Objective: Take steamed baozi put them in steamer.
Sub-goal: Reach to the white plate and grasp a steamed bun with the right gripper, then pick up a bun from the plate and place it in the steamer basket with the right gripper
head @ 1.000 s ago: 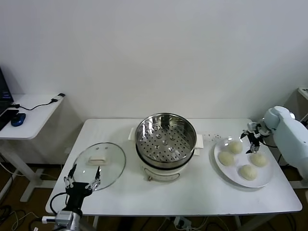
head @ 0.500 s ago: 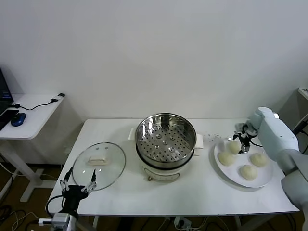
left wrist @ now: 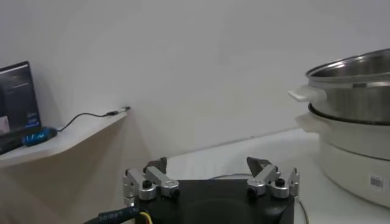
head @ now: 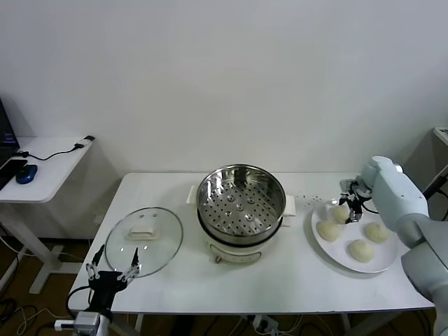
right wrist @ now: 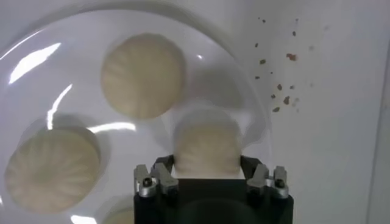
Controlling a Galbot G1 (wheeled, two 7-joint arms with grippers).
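Four cream-white baozi lie on a white plate (head: 316, 241) at the right of the table. My right gripper (head: 350, 204) is down over the baozi at the plate's back. In the right wrist view my right gripper (right wrist: 207, 165) has its fingers pressed on both sides of that baozi (right wrist: 207, 146), which still rests on the plate (right wrist: 73, 103). The other baozi (head: 327, 229) (head: 376, 232) (head: 360, 250) lie free. The steel steamer (head: 241, 203) stands empty in the middle. My left gripper (head: 112, 269) is open and empty at the table's front left edge.
A round glass lid (head: 143, 238) lies flat to the left of the steamer's white cooker base (head: 234, 248). A side desk with a cable and a mouse (head: 26, 173) stands at the far left. Crumbs lie on the table by the plate (right wrist: 283, 91).
My right gripper has moved left and down over the plate to the back baozi and closed around it. My left gripper has dropped slightly lower at the table's front edge.
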